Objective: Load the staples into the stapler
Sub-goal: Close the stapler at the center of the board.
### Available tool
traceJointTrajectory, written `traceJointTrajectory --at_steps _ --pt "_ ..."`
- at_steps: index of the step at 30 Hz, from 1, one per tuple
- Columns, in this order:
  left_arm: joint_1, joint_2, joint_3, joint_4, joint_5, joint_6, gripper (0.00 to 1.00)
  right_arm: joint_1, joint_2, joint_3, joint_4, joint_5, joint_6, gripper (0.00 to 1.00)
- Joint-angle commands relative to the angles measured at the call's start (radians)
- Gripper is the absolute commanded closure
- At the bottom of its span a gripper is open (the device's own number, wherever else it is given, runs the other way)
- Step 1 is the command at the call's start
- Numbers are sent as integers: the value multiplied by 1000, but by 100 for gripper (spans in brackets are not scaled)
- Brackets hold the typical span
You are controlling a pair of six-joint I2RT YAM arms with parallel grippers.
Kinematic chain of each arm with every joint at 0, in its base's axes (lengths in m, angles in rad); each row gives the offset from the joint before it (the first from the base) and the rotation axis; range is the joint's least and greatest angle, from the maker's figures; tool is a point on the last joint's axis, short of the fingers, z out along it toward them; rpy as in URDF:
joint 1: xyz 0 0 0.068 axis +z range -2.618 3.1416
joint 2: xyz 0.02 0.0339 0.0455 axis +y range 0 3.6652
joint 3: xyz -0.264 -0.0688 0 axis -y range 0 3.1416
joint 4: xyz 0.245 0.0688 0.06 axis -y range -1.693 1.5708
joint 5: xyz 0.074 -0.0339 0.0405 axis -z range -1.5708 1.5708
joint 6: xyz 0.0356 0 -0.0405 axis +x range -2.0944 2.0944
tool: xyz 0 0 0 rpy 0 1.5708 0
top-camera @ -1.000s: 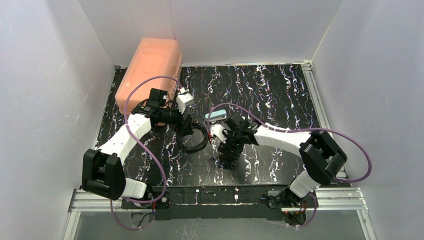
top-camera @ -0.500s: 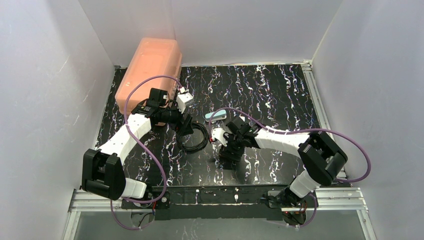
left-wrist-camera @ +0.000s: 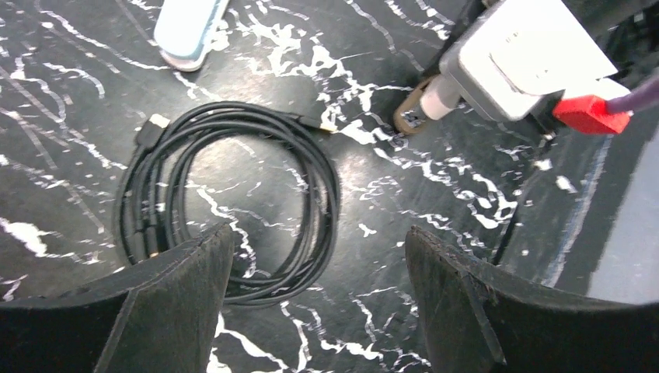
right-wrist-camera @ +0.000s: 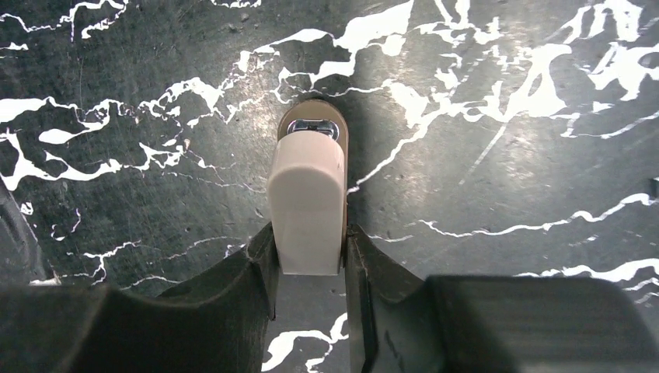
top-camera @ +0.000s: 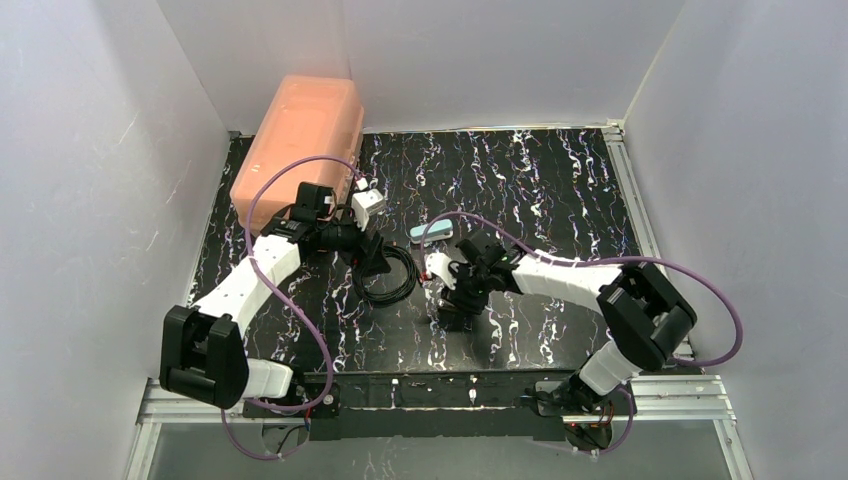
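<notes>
Right gripper (right-wrist-camera: 309,237) is pinching the tan stapler (right-wrist-camera: 307,206) by its long sides as it lies flat on the table (right-wrist-camera: 505,116). The metal anvil plate is showing silver at its far end. Likely step: picking up. Next move calls for lifting and carrying it towards the left gripper. Left gripper (left-wrist-camera: 319,241) is hanging spread over a coiled cable (left-wrist-camera: 233,210), lying beside the route.

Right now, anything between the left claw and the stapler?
Yes. The coiled black cable lies just ahead of the open left claw; the stapler sits beyond the coil's far edge. Nothing else visible in that path.
</notes>
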Motion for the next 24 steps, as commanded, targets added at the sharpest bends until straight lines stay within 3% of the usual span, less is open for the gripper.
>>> traceJointTrajectory --at_steps 1,5,10,12,17,24 --pt "4 -42 -27 58 166 -117 21 -58 -102 12 22 -92 -54 94" --pt "0 -24 -33 133 270 -287 21 -100 -152 57 -9 -158 -124 96" --pt "-46 115 59 147 355 -529 16 -104 -213 88 -33 -181 -186 96" --pt "-71 167 101 146 375 -576 3 -108 -231 101 -48 -178 -205 96" --pt "-128 267 176 164 387 -650 1 -110 -217 178 -146 -148 -247 95" --pt "-187 330 172 342 367 -809 2 -111 -165 261 -261 -95 -244 94"
